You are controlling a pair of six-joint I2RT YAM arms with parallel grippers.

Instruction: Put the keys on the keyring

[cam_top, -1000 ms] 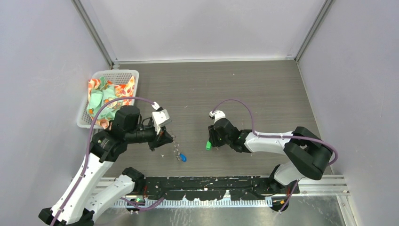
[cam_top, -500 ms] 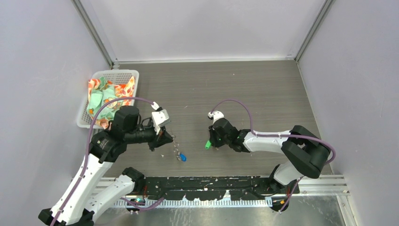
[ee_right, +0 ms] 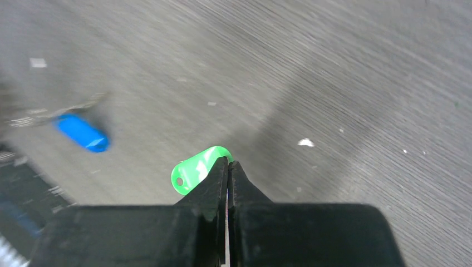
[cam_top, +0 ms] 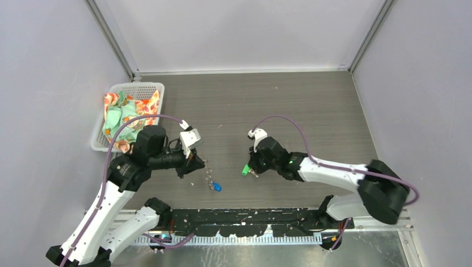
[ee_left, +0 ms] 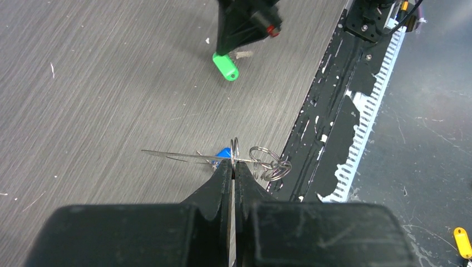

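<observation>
My left gripper (cam_top: 199, 162) is shut on the keyring (cam_top: 208, 174), a thin wire loop that hangs down from the fingers. In the left wrist view the gripper (ee_left: 234, 164) pinches the keyring (ee_left: 177, 155) edge-on, with small rings bunched at its right. The blue key (cam_top: 216, 187) hangs at the loop's low end, behind the fingers (ee_left: 224, 152). My right gripper (cam_top: 251, 168) is shut on the green key (cam_top: 245, 169), just above the table. In the right wrist view the gripper (ee_right: 228, 162) holds the green key (ee_right: 194, 169) sticking out left, with the blue key (ee_right: 82, 132) further left.
A white basket (cam_top: 118, 88) of coloured cloths stands at the left wall. A black rail (cam_top: 250, 214) runs along the near edge of the table. A small yellow tag (ee_left: 461, 235) lies beyond the rail.
The right arm's elbow has swung out to the right while its gripper stays nearly in place with the green key. The left arm and keyring have not moved.
</observation>
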